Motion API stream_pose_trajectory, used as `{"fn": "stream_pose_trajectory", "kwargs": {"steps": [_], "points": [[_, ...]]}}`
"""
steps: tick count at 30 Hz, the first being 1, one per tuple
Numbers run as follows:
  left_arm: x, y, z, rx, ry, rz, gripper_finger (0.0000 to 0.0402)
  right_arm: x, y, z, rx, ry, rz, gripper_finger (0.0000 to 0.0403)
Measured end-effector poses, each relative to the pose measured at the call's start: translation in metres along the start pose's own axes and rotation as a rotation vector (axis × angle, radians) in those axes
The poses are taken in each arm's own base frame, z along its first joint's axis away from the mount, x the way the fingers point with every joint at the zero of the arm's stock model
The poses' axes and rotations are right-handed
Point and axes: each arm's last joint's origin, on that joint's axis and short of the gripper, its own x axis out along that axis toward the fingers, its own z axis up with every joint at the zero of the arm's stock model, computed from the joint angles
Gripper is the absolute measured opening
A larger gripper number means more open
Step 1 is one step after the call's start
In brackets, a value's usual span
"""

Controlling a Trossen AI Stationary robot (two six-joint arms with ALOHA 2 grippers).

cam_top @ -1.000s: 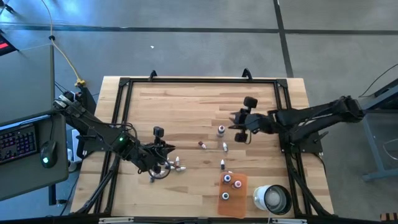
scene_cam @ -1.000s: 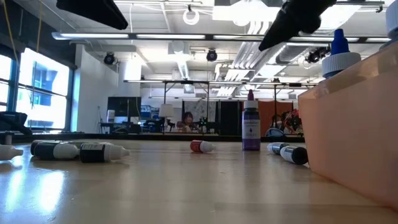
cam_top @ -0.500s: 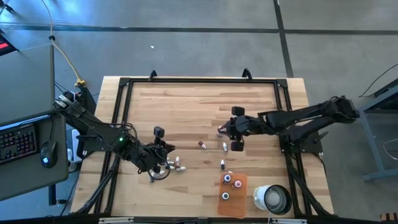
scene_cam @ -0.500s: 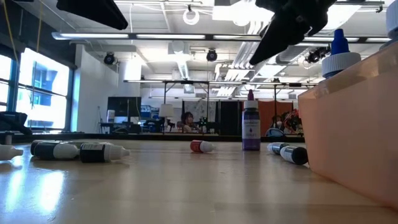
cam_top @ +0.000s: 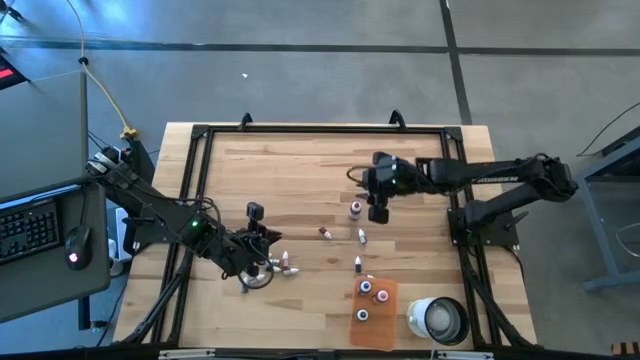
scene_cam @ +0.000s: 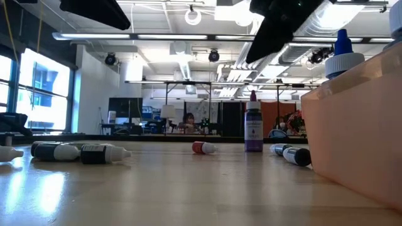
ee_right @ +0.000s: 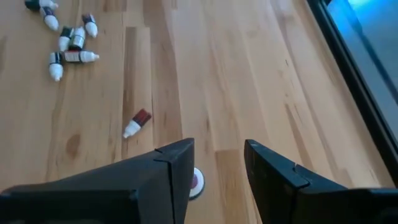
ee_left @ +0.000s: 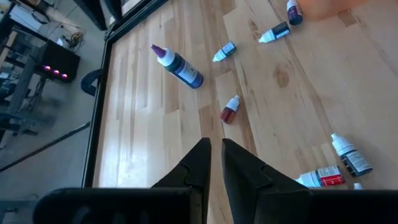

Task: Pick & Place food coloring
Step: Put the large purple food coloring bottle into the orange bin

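My right gripper (cam_top: 378, 199) hangs above the table with its fingers (ee_right: 176, 163) parted and nothing between them. Just under it, peeking out beside one finger, stands the purple-capped bottle (ee_right: 196, 183), upright on the wood; from above it sits right beside my fingertips, and across the table top it shows as the one tall standing bottle (scene_cam: 253, 130).

A little beyond it, a small red bottle (ee_right: 136, 124) lies on its side. Near it two more small bottles (cam_top: 361, 236) lie on the boards between my gripper and the orange tray (cam_top: 385, 310). That tray holds several bottles standing upright, a blue cap (scene_cam: 342, 43) showing over its wall. The white cup (cam_top: 436, 319) sits just beside the tray, at the table's near edge.

Well apart from my right gripper, a cluster of food coloring bottles (ee_right: 67, 42) lies scattered on its sides. My left gripper (ee_left: 215, 155) rests close to that cluster, its fingers nearly touching with only a thin gap and holding nothing. Some of the cluster (ee_left: 333, 168) lies just beside it.
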Motion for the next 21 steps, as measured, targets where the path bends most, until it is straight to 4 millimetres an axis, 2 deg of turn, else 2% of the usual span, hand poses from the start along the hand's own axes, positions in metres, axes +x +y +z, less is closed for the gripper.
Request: {"fn": "stream_pose_trajectory", "kwargs": {"steps": [4,10,13,21], "points": [[0.0,0.001,0.0,0.0,0.003,0.031,0.0037,0.0,-0.008,0.01,0.018,0.103,0.005,0.0135],[0.0,0.001,-0.001,0.005,0.009,0.051,0.0037,0.029,-0.006,0.012,-0.002,0.332,0.059,0.0135],[0.0,0.001,-0.001,0.006,0.01,0.051,0.0037,0.04,-0.003,0.016,-0.036,0.379,0.135,0.0135],[0.0,0.001,-0.004,0.02,0.037,0.045,0.0037,0.055,-0.003,0.023,-0.041,0.443,0.132,0.0135]]}}
